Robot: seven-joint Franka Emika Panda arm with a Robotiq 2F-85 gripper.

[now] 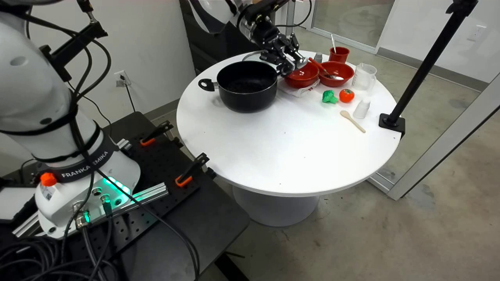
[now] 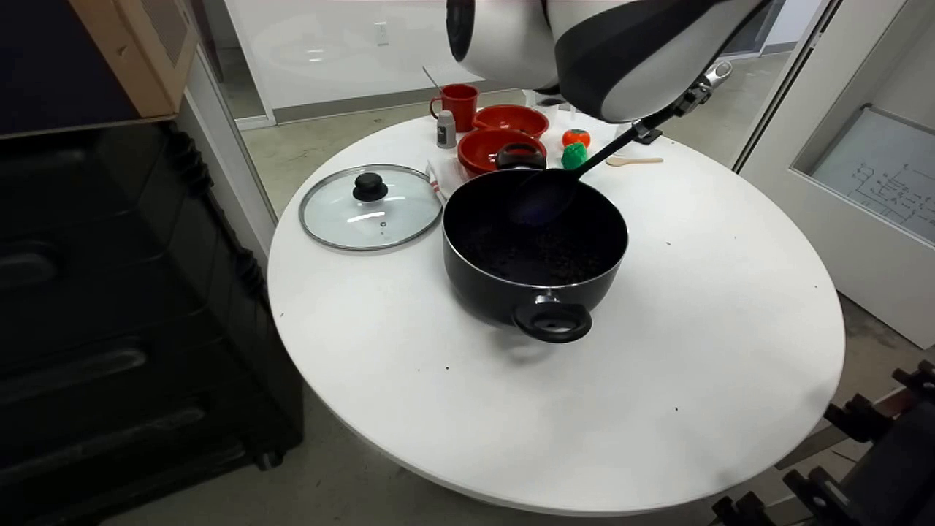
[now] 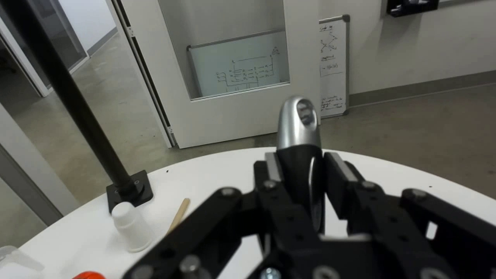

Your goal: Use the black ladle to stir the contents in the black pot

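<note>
The arm's collar [image 1: 76, 171] reads "FRANKA EMIKA," its lettering partly covered; handwriting on the whiteboard [image 3: 238, 64] is too small to decipher. The jaws pinch the handle of the black ladle [image 2: 605, 153], its bowl inside the black pot [image 2: 486, 288]. In an exterior view, a broad stretch of counter [image 2: 657, 380] separates pot from near edge; the glass lid [image 2: 343, 212] lies just beside the pot.
</note>
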